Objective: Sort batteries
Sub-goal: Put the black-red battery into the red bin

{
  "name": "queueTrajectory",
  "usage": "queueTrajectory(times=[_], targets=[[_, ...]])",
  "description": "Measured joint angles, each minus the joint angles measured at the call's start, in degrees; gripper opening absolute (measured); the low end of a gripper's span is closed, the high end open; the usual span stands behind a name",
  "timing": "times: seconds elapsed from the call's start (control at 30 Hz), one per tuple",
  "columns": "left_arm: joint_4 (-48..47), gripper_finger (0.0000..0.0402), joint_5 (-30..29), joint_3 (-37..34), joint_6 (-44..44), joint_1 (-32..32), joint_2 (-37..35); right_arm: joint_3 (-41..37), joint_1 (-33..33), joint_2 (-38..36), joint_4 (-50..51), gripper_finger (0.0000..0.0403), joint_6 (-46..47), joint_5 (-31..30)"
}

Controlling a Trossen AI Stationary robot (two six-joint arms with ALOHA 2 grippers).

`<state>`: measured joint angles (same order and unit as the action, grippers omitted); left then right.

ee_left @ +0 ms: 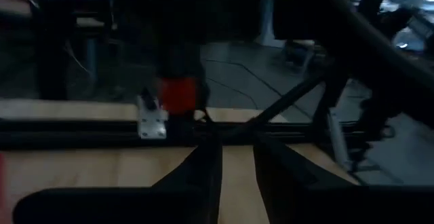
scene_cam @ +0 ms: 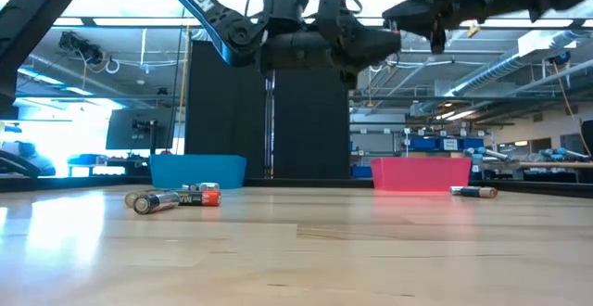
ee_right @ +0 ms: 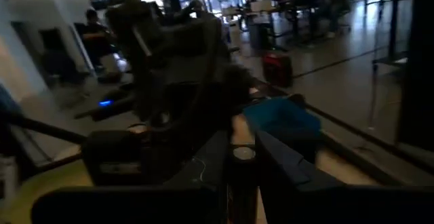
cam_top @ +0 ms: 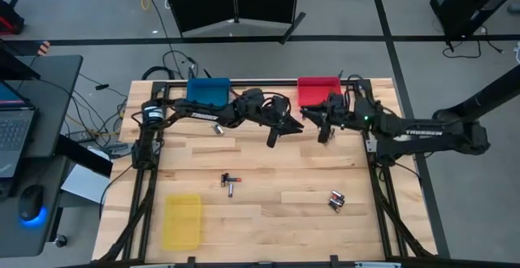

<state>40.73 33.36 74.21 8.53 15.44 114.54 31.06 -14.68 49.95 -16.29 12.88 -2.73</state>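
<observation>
Loose batteries lie on their sides on the wooden table: three point(cam_top: 230, 183) near the middle, a small cluster point(cam_top: 335, 200) toward the right, and one point(cam_top: 218, 127) in front of the blue bin point(cam_top: 207, 89). Both arms meet high above the table's far middle. My left gripper point(cam_top: 274, 136) is open with only the table showing between its fingers point(ee_left: 203, 170). My right gripper point(cam_top: 325, 135), in front of the red bin point(cam_top: 318, 89), is shut on a battery point(ee_right: 243, 153). My right gripper pinches a battery between its two fingers; the battery's round silver end point(ee_right: 243, 153) faces the wrist camera. The battery is lifted well clear of the table. Which part of its body the fingers point(ee_right: 278, 163) are on is hidden by the fingers themselves.
A yellow bin point(cam_top: 182, 219) stands at the near left. A black frame rail point(cam_top: 252, 82) runs along the table's far edge behind the blue and red bins. The two grippers hang close together, with the batteries point(scene_cam: 176, 197) far below them.
</observation>
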Motion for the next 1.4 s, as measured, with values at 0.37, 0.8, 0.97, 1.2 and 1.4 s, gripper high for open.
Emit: queueTrajectory(times=[0.37, 0.8, 0.97, 1.2, 1.4], targets=[[0.15, 0.0094, -14.26, -18.68, -11.38, 0.26, -16.75, 15.42, -14.11, 8.36, 25.64, 0.0065, -2.65, -4.12], [0.1, 0.0094, -24.11, -37.83, -11.09, -1.85, -36.88, 22.8, -31.65, 34.63, 35.75, 0.0065, -2.69, 0.88], [-0.78, 0.0094, -24.49, -40.86, -9.8, -1.99, -39.75, 26.16, -35.18, 42.71, 38.27, 0.0065, -3.75, 1.08], [-3.06, 0.0094, -25.79, -41.13, -9.77, -2.56, -39.93, 30.16, -37.78, 49.47, 42.93, 0.0065, -3.52, 0.66], [-3.0, 0.0094, -26.25, -41.13, -9.73, -2.95, -39.93, 30.84, -39.31, 52.54, 43.51, 0.0065, -2.58, 0.07]])
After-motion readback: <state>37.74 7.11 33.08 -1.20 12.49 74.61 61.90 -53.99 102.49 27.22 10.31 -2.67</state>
